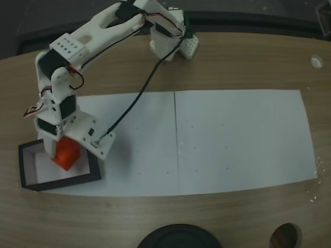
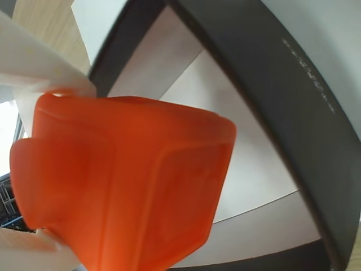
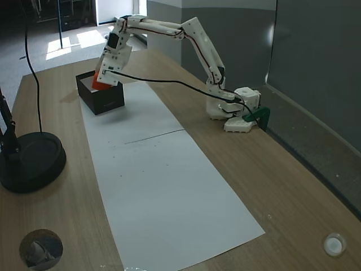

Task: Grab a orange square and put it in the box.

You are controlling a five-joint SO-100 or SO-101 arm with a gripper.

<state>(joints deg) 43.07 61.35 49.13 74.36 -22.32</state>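
Note:
The orange square (image 1: 66,153) is held in my gripper (image 1: 63,155), which is shut on it over the middle of the box (image 1: 62,184). In the wrist view the orange square (image 2: 124,180) is tilted and very close, pressed against a white finger (image 2: 34,62). The box's black wall (image 2: 282,90) and white inside (image 2: 248,152) lie below it. In the other fixed view my gripper (image 3: 103,80) holds the orange square (image 3: 99,82) just above the rim of the box (image 3: 107,101). The square does not touch the box floor.
The box stands at the end of two white paper sheets (image 1: 232,139) on a wooden table. A black round stand base (image 3: 28,161) sits near the table edge. The arm's base (image 3: 237,116) is clamped at the far side. A black cable (image 1: 139,95) hangs from the arm.

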